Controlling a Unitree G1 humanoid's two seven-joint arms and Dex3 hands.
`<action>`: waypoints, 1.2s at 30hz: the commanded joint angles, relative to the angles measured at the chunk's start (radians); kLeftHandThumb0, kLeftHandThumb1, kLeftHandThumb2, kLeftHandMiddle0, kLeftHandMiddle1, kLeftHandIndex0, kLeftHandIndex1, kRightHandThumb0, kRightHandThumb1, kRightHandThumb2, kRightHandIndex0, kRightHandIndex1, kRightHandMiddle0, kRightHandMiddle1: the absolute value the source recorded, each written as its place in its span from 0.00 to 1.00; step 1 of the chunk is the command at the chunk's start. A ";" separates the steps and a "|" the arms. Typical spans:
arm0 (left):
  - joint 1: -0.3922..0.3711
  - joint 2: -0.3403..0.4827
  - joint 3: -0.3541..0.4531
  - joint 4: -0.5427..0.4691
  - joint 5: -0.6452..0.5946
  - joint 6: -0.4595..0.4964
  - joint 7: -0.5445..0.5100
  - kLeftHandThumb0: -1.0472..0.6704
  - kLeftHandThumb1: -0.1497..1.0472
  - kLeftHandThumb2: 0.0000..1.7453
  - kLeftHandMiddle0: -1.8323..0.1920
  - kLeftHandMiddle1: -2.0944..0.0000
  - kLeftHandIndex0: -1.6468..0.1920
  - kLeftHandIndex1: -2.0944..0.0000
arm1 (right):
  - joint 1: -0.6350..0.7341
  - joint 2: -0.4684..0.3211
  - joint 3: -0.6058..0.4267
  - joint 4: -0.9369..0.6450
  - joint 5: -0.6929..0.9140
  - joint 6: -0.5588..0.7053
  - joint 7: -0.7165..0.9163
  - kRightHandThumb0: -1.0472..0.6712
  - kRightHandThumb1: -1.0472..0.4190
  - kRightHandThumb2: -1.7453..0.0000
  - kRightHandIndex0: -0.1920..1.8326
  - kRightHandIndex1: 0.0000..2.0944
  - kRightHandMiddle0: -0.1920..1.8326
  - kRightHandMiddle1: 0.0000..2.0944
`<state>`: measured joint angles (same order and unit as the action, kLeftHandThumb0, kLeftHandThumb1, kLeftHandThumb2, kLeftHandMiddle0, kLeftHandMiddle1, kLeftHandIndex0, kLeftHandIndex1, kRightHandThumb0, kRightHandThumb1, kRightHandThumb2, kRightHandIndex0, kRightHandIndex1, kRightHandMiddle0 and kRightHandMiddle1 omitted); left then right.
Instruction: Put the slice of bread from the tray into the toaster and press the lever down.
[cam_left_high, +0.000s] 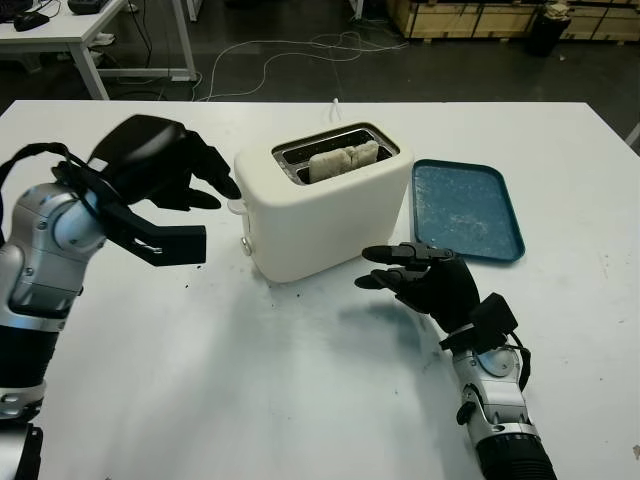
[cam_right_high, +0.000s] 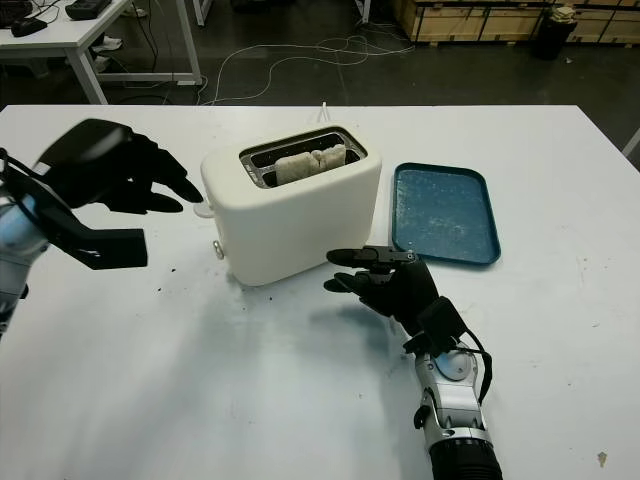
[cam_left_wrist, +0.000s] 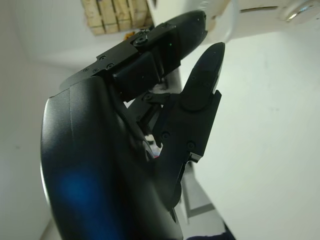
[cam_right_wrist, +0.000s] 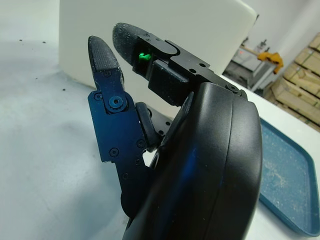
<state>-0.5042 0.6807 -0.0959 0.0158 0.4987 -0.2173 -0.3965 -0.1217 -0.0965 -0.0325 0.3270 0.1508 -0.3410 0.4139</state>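
The slice of bread (cam_left_high: 343, 160) stands upright in the front slot of the cream toaster (cam_left_high: 325, 213), its top edge showing above the rim, so it is already off the blue tray (cam_left_high: 466, 209), which lies just to the toaster's right on the white table (cam_left_high: 300, 380). My left hand (cam_left_high: 180, 180) hovers open at the toaster's left end, holding nothing, with my fingertips (cam_left_high: 228, 186) right beside the lever (cam_left_high: 236, 207) that sticks out of that end; I cannot tell whether they touch it. The bread sits well to the right of this hand, inside the toaster. My right hand (cam_left_high: 425, 278) is open too, empty, low over the table just in front of the toaster's near right corner, close to the tray's front edge.
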 joint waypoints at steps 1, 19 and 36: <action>-0.012 -0.010 -0.014 0.024 0.001 -0.012 0.016 0.51 0.81 0.00 0.47 0.26 0.21 1.00 | -0.007 -0.001 -0.007 0.001 0.016 0.000 -0.001 0.34 0.13 1.00 0.75 0.00 0.68 0.00; -0.059 -0.028 -0.052 0.159 0.030 -0.068 0.097 0.49 0.82 0.00 0.50 0.23 0.21 1.00 | -0.004 -0.004 -0.007 0.002 0.017 -0.007 0.005 0.34 0.13 1.00 0.76 0.01 0.68 0.00; -0.051 -0.036 -0.062 0.169 0.017 -0.072 0.094 0.49 0.81 0.00 0.47 0.31 0.21 1.00 | -0.006 -0.002 -0.009 0.011 0.016 -0.015 0.009 0.34 0.13 1.00 0.76 0.01 0.68 0.00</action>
<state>-0.5534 0.6580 -0.1397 0.1902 0.5137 -0.2936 -0.2952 -0.1216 -0.0965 -0.0353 0.3366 0.1554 -0.3409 0.4250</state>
